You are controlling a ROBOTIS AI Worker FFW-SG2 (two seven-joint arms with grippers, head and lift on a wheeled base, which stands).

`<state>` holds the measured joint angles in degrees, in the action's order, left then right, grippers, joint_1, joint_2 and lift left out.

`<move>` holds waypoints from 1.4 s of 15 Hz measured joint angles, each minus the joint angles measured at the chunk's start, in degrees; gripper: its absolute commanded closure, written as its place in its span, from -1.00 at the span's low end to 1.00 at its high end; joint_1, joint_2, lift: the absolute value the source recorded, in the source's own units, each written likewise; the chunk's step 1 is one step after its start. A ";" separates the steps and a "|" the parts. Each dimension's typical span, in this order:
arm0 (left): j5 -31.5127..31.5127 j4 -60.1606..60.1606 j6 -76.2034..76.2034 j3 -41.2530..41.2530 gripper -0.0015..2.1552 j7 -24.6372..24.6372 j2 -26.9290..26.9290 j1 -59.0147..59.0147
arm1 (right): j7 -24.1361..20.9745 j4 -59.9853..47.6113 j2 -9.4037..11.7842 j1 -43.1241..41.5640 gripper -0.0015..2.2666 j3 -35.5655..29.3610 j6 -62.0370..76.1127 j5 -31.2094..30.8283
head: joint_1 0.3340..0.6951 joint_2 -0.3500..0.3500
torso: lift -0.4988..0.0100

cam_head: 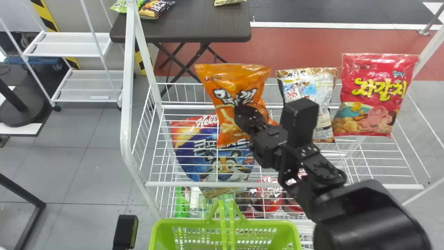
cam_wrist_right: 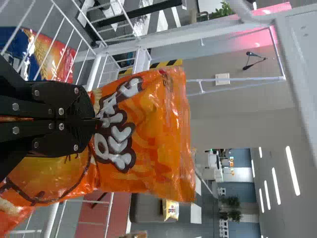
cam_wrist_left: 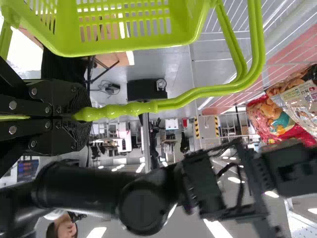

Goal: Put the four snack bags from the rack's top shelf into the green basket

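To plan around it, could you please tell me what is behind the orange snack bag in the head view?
Behind the orange bag are the rack's white wires and, seen through them, the blue tiger bag, whose covered part cannot be seen.

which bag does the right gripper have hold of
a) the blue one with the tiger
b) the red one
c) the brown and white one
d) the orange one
d, since the right wrist view shows the fingers of the right gripper closed on the front of the orange snack bag.
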<state>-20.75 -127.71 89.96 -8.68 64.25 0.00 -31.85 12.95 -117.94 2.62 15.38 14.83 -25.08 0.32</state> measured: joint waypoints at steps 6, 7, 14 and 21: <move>-0.08 -0.23 -0.02 -0.75 0.99 -0.41 0.00 0.08 | 2.07 -24.41 4.82 19.65 0.96 -9.08 -14.68 4.80 | 1.00 -0.45 | 0.96; -0.08 -0.25 -0.06 -0.89 0.99 -0.45 0.00 0.10 | 2.47 -26.91 5.82 22.11 0.96 -11.49 -19.90 7.33 | 1.00 -0.52 | 0.96; 0.06 -0.16 -0.18 -0.78 0.99 -1.14 0.00 0.12 | 9.23 -31.05 7.19 29.17 0.96 -21.25 -48.83 20.03 | 1.00 -0.91 | 0.96; 0.41 -0.60 -0.18 1.01 0.99 -1.28 0.00 -0.41 | 9.46 -20.95 5.69 25.23 0.96 -11.96 -48.78 22.93 | 1.00 -0.35 | 0.96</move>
<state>-20.34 -128.31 89.79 -7.68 62.96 0.00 -32.26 22.41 -138.89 8.31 40.62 2.87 -73.86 23.26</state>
